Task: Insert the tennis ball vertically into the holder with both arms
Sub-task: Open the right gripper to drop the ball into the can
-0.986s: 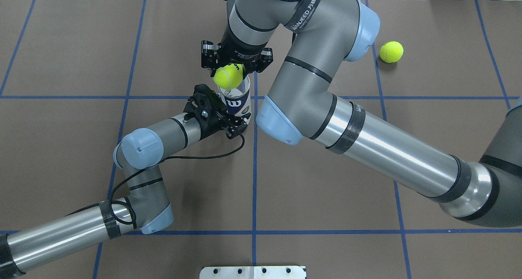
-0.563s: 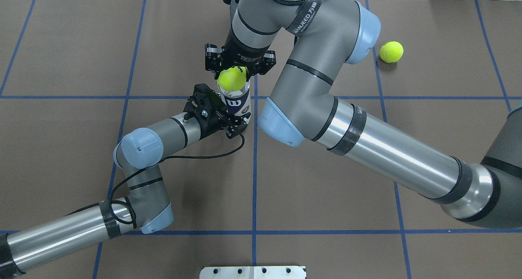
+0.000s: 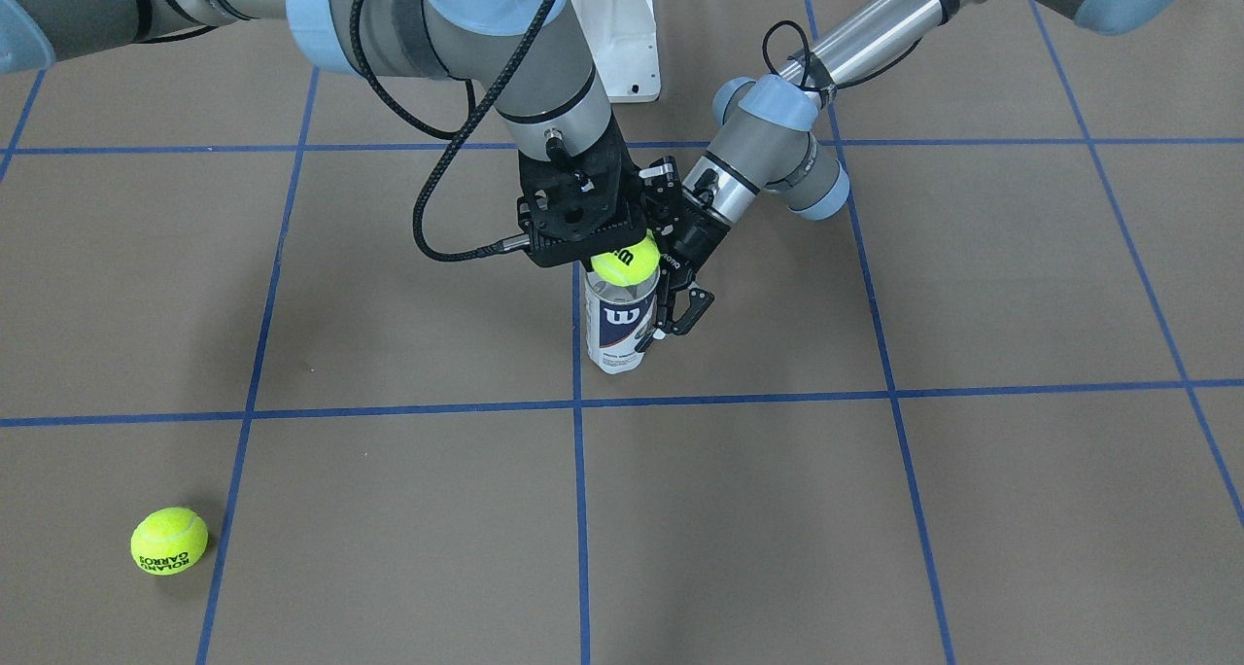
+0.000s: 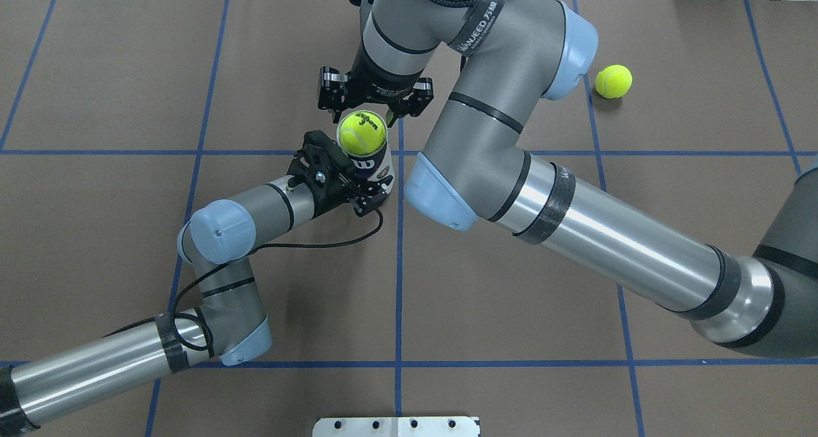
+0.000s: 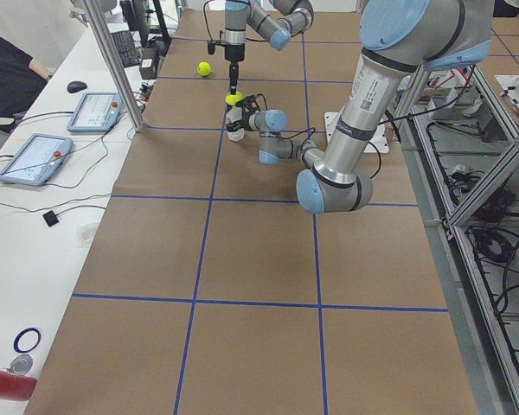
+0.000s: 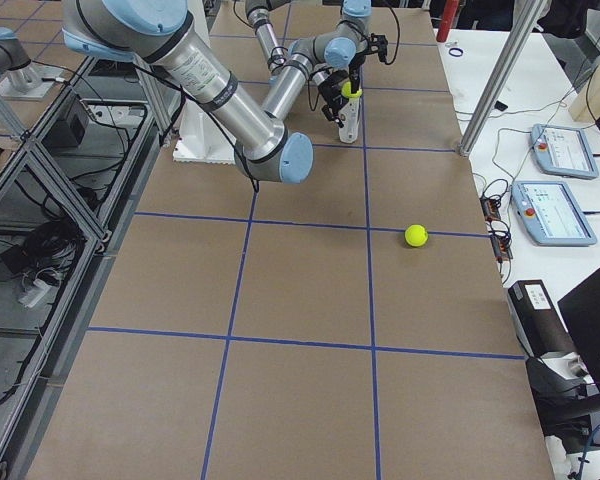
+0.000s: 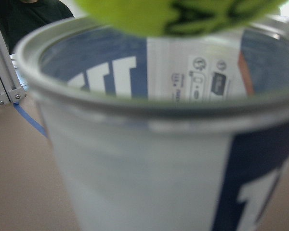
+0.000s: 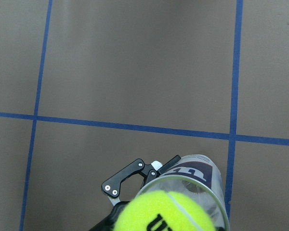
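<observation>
Robotics lab: teach pendants (image 5: 92, 111), aluminium frame (image 5: 114, 65), blue-taped grid table (image 5: 242, 346).

Left wrist view: holder (image 7: 135, 168) blurred, base cut off; tennis ball (image 7: 135, 14) cropped by top edge. Right wrist view: same ball's lower half cut by bottom edge. Left wrist view: person (image 5: 9, 60) cut by frame edge.

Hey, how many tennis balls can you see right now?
2. One yellow-green felt tennis ball sits at the mouth of the clear plastic Wilson can; the other ball lies loose on the brown table mat. None seems hidden.
</observation>
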Motion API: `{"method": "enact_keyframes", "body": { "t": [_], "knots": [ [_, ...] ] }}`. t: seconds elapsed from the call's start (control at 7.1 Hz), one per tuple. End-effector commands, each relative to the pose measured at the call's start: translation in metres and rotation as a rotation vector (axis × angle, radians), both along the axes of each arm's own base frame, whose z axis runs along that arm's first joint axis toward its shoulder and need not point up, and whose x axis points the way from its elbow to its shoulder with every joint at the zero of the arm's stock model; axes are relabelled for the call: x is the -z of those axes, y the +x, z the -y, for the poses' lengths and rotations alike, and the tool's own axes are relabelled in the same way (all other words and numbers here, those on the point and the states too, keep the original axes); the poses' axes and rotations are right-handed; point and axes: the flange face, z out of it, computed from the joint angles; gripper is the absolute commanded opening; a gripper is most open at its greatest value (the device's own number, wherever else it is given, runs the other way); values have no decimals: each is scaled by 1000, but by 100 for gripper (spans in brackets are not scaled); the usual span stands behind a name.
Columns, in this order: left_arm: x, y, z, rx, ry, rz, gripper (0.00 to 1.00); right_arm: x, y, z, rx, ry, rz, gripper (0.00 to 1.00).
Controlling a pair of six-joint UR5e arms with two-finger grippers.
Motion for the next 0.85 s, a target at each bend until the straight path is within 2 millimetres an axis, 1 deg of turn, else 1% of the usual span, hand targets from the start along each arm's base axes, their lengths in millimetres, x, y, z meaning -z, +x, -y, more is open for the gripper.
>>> {"method": "enact_keyframes", "body": {
  "t": [0.0, 0.56, 0.7],
  "knots": [
    [-1, 0, 0, 0, 1, 2, 83, 4, 1, -1, 0, 5, 5, 98],
    [-1, 0, 0, 0, 2, 3, 84, 7, 5, -3, 0, 10, 13, 98],
    [-1, -1, 1, 2, 1, 5, 98, 9, 5, -3, 0, 12, 15, 98]
  ]
}}
